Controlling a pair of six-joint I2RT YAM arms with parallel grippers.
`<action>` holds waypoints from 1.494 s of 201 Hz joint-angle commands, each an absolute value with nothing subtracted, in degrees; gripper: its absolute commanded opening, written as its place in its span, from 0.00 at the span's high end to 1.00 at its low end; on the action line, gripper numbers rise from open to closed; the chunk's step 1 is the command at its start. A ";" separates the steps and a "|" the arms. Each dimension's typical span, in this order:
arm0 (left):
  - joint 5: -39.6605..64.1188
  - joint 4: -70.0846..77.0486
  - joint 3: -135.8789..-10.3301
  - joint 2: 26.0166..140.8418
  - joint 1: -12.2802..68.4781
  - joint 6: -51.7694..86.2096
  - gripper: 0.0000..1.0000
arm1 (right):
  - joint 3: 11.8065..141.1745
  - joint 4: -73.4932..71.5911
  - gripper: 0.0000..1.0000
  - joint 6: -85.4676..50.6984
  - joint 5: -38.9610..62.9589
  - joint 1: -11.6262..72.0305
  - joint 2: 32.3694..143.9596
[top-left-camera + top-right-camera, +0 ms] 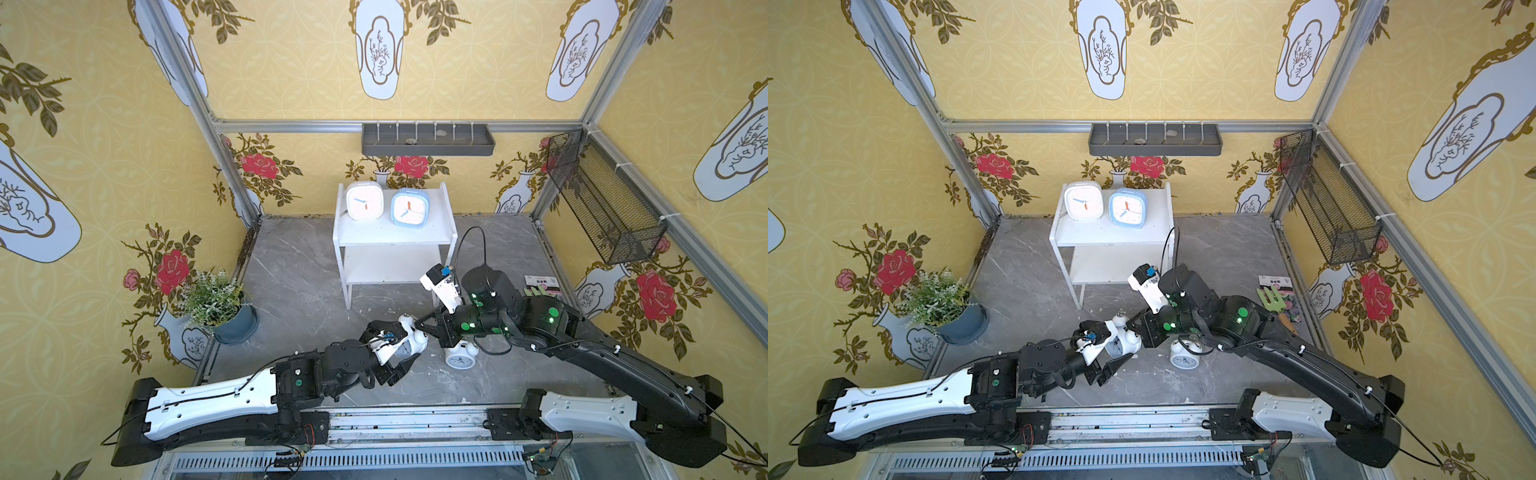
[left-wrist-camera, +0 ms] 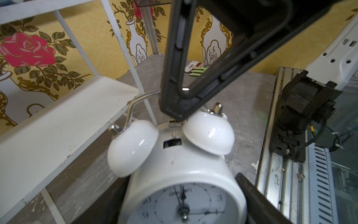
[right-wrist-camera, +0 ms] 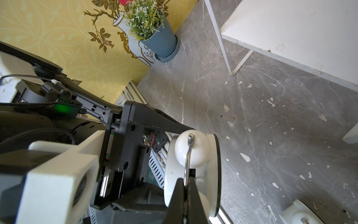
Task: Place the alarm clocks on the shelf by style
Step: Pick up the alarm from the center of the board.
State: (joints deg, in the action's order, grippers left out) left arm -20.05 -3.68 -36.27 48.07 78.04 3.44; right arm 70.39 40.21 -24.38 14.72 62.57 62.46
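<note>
A white twin-bell alarm clock (image 1: pixel 411 337) (image 1: pixel 1122 337) hangs well above the floor in front of the shelf (image 1: pixel 395 237) (image 1: pixel 1113 237). My right gripper (image 3: pixel 185 194) (image 1: pixel 418 326) is shut on its thin metal handle. My left gripper (image 2: pixel 180 213) (image 1: pixel 405 350) straddles the clock's round body (image 2: pixel 184 174), a dark finger close against each side; whether they press it I cannot make out. A second twin-bell clock (image 1: pixel 460 356) (image 1: pixel 1185 355) lies on the floor under my right wrist. On the shelf's top board stand a white square clock (image 1: pixel 364 201) and a light blue one (image 1: pixel 409 208).
A potted plant (image 1: pixel 216 305) stands at the left wall. A grey tray (image 1: pixel 428 140) hangs on the back wall and a black mesh basket (image 1: pixel 602 199) on the right wall. A packet and a green hand fork (image 1: pixel 1273 297) lie at the right. The shelf's lower board (image 1: pixel 390 264) is bare.
</note>
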 commanded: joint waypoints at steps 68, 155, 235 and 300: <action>-18.79 0.09 -35.68 48.05 78.06 4.22 0.41 | 70.29 35.67 0.90 -24.76 13.15 62.76 62.48; -19.98 1.97 -34.66 48.16 78.05 5.68 0.48 | 72.18 40.94 0.67 -25.53 1.43 62.79 61.27; -31.75 2.81 -35.27 50.49 77.96 13.03 0.47 | 69.96 43.67 0.67 -28.99 -12.81 65.04 58.22; -38.23 2.98 -33.49 47.87 77.96 16.99 0.46 | 63.30 39.66 0.66 -33.43 -19.37 68.65 50.30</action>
State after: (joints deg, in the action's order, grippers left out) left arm -34.06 0.36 -34.41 48.66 78.02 14.33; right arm 64.82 42.63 -30.63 -15.59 68.53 51.46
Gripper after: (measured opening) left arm 0.808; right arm 0.342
